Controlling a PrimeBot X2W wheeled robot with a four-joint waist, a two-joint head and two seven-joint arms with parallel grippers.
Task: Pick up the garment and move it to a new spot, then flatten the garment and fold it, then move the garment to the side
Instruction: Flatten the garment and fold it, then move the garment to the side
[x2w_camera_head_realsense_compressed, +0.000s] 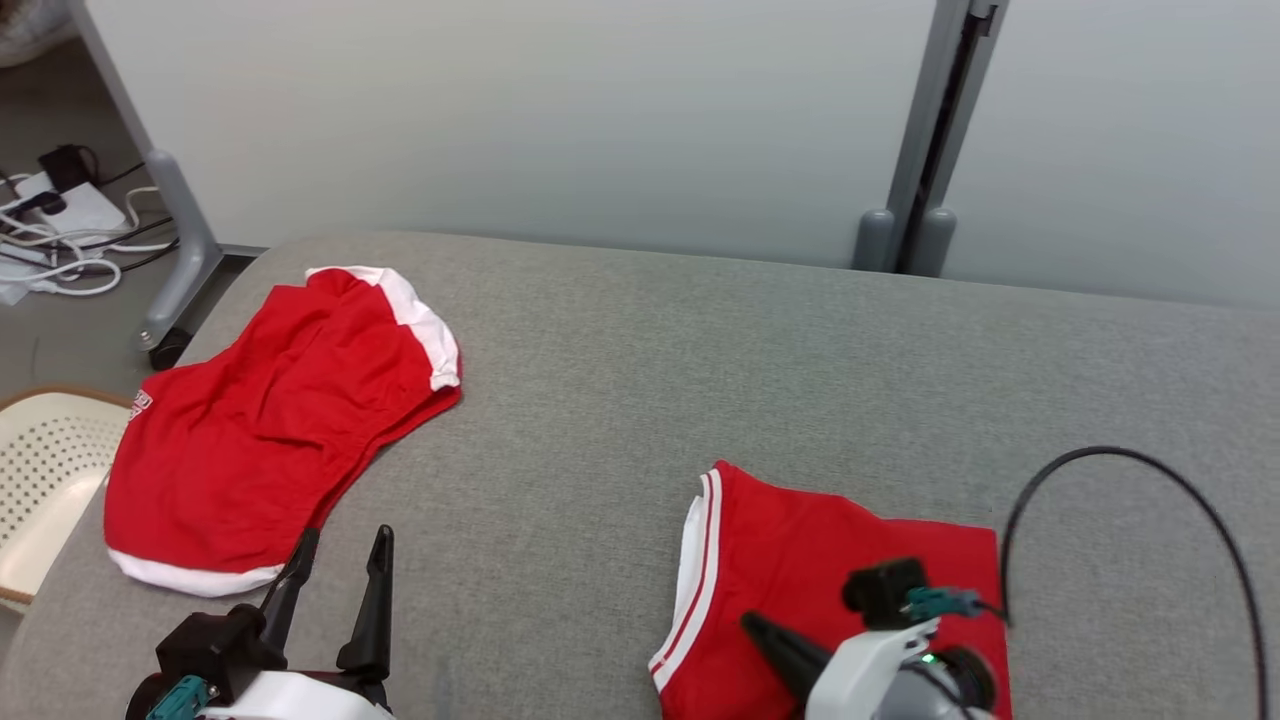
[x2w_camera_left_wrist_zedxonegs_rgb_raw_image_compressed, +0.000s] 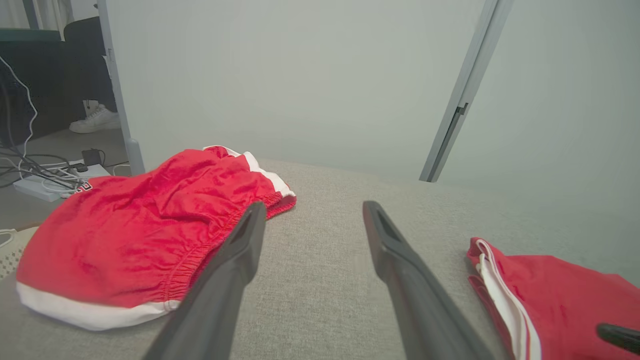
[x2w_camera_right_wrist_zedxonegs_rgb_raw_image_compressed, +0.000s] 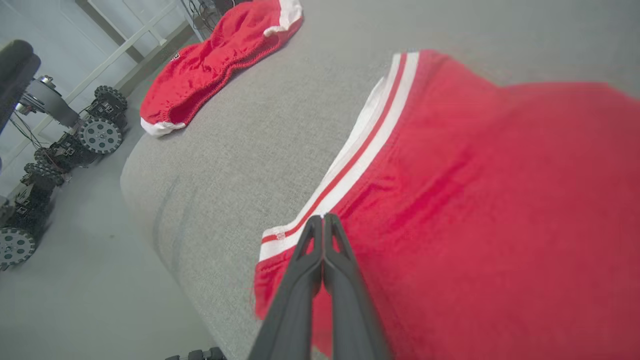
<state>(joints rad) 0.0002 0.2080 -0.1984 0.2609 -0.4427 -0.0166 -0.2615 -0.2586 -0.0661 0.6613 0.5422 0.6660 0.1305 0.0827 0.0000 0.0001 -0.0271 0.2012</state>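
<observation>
Facing the table, head view: the folded garment lies at the near right of the grey table. The right gripper is over its near part, fingers together. The spread garment lies well apart at the left, and the left gripper is just beside its near hem, fingers apart and empty.
Left wrist view: the left gripper stands wide over bare table between the two garments, touching neither.
Right wrist view: the right gripper has its tips pressed together over the red cloth, just beside the white striped band. Whether any cloth is pinched cannot be told.
Step in hand (judged): shifting the folded garment aside.
Doing it well: take all layers near the band edge and drag low and flat so the fold does not open. Keep clear of the table's rounded near edge.
Garment's look: thin red sports cloth with a white band carrying a red stripe, lying as a flat rectangle with few creases.
</observation>
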